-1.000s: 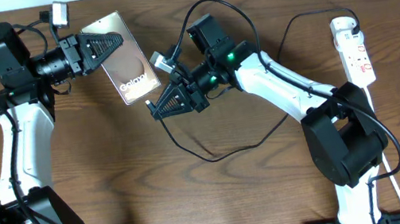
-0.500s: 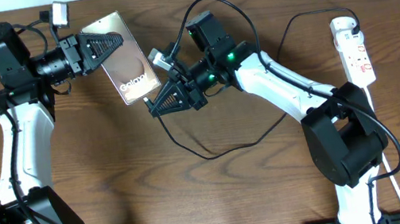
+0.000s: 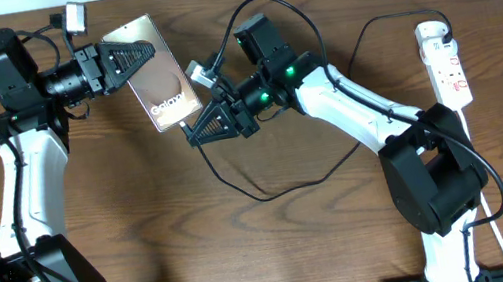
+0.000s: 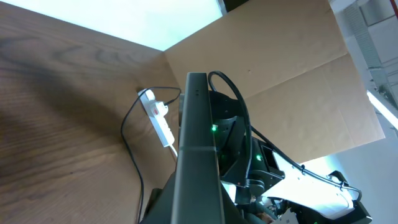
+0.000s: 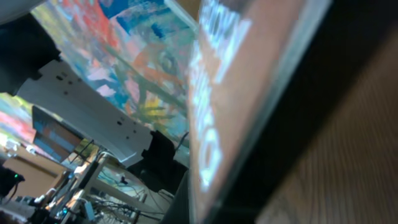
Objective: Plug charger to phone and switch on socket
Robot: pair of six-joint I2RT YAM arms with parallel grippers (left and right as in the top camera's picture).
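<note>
Charger: the thin black cable lies in a loose loop on the wooden table, lower centre of the overhead frame. One end rises to the right gripper; the rest trails right toward the socket.
Right gripper: fingers together, pinched on the charger's free end. The plug tip is visible, and the fingertips sit just beside the phone's lower corner.
Phone: upper centre-left, angled, tan screen with white lettering facing up.
Left gripper: clamped on the phone's upper-left edge.
Socket: white strip at the upper right edge, well apart from both grippers.
</note>
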